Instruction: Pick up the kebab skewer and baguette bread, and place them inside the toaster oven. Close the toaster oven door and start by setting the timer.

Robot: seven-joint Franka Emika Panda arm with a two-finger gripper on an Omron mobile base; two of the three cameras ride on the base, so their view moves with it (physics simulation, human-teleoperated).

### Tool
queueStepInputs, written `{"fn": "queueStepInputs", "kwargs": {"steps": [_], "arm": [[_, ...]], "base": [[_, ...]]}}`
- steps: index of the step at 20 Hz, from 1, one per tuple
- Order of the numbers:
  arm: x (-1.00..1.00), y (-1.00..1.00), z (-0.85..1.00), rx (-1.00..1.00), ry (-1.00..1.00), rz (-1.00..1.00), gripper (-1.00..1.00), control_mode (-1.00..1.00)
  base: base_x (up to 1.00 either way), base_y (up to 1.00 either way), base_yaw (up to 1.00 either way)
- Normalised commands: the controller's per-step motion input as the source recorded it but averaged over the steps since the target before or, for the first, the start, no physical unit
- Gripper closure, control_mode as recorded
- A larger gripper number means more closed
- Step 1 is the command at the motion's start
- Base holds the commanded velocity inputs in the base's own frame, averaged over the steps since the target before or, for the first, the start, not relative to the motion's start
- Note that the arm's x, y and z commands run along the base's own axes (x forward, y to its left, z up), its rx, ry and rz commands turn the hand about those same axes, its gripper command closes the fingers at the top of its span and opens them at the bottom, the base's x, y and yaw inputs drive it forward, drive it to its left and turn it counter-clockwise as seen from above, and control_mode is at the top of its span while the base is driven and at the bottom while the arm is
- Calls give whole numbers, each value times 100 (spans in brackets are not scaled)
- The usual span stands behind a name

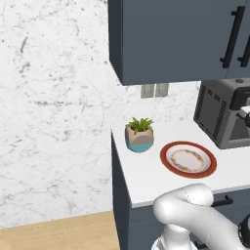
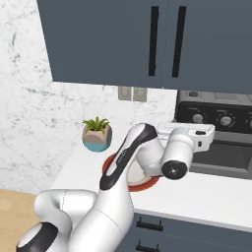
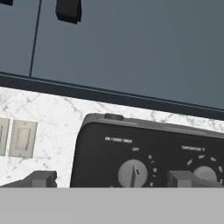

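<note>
Toaster oven (image 1: 222, 114) at the right end of the worktop (image 1: 146, 176), under the cabinets (image 2: 147, 39). The fingers (image 3: 43, 178) stand apart, released, level with the oven's control panel, the timer knob (image 3: 133, 173) between them. Door (image 2: 231, 157) shut. Plate (image 1: 188, 159) bare, beside a potted plant (image 1: 139, 134).

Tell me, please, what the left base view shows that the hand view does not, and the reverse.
Left base view alone: the plate with nothing on it, the potted plant and the slotted side of the toaster oven. Hand view alone: the oven's timer knob close up, with the gripper fingertips either side of it. Both share the toaster oven, wall outlets and cabinets.
</note>
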Motion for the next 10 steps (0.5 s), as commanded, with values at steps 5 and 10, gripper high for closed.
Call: {"fn": "queueStepInputs", "kwargs": {"steps": [5, 10], "arm": [[18, -3, 0, 0, 0, 0, -100, -100], [4, -10, 0, 0, 0, 0, -100, -100]], "base": [[0, 0, 0], [0, 0, 0]]}}
